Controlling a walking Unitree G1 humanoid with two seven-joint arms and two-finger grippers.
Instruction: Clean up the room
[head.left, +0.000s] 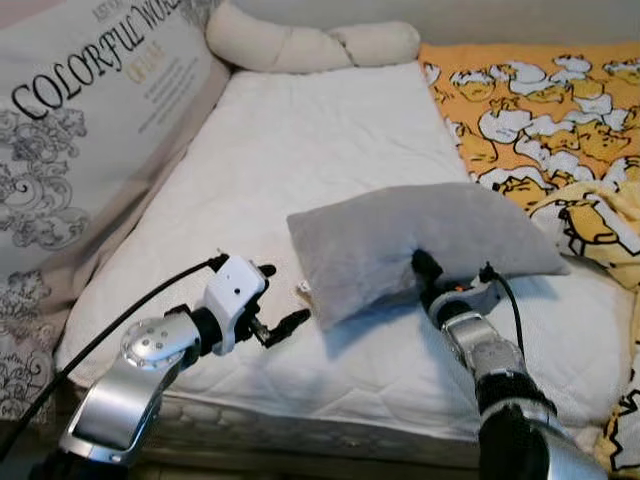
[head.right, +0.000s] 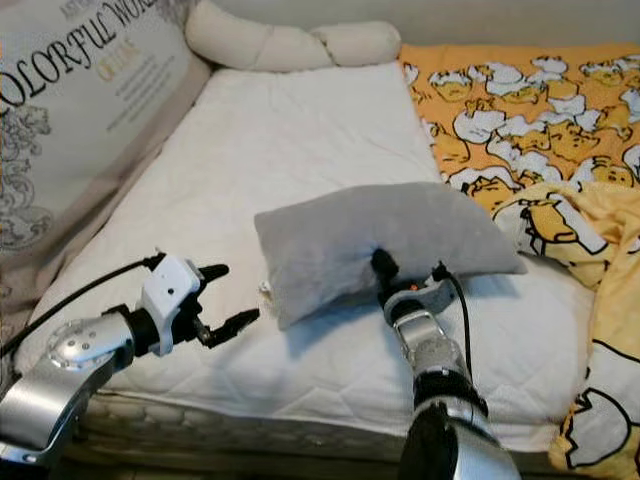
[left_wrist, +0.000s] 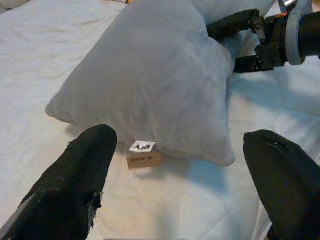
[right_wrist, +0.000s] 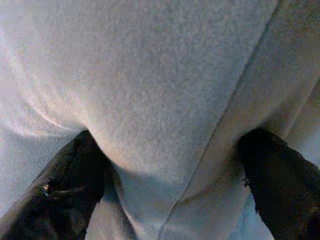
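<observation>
A large printed cushion (head.left: 90, 130) leaned along the left side of the bed (head.left: 300, 150). The left gripper (head.left: 277, 300) hovered above the white mattress with its fingers spread apart, just beside the left corner of the grey pillow (head.left: 400, 245). The pillow lay mid-bed, and the right gripper (head.left: 425, 275) pinched its near edge. A duck-print blanket (head.left: 540, 110) covered the right side.

Right tool (head.left: 428, 272) pinches the grey pillow (head.left: 410, 243) on the mattress (head.left: 300, 150); left tool (head.left: 284, 300) gapes nearby.
</observation>
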